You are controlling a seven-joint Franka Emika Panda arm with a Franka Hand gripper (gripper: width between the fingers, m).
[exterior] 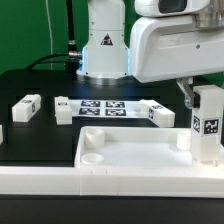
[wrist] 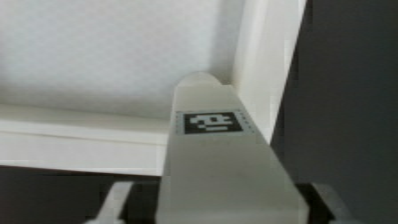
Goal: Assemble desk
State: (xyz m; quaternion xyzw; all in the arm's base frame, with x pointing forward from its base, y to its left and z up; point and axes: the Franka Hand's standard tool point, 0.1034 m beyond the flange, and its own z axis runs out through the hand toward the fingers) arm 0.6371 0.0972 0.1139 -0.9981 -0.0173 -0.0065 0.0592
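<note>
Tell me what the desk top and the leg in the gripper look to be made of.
Desk top: looks like white moulded plastic, smooth and fairly matte; the soft, rounded rim suggests it. Leg: seemingly the same white plastic, with flat, evenly dull faces. Its black-and-white tag looks like a printed sticker, though blur leaves that open.

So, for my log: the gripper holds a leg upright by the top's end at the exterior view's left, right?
Not the left. The gripper holds the leg upright by the top's end at the exterior view's right, as the exterior view shows. The rest stands.
</note>
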